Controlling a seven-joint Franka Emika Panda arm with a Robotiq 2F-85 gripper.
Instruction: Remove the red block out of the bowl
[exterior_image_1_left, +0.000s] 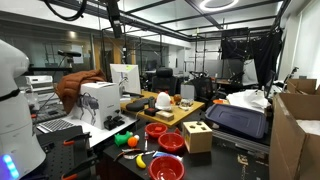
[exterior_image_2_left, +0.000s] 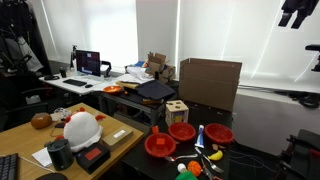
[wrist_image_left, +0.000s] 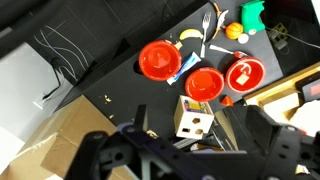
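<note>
Fingers (wrist_image_left: 138, 120) spread wide, empty — wooden box (wrist_image_left: 227, 100) lies far below, between them.

hand (exterior_image_2_left: 296, 18) raised high, jaws apart

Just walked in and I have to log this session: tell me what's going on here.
The robot arm is handling nothing at the moment. Its end effector hangs high above the black table, fingers apart and empty. Below it, three red bowls sit near a wooden box, with small toys scattered beside them. The red block meant to come out of a bowl is still inside it, and no grasp has been made yet.
</note>
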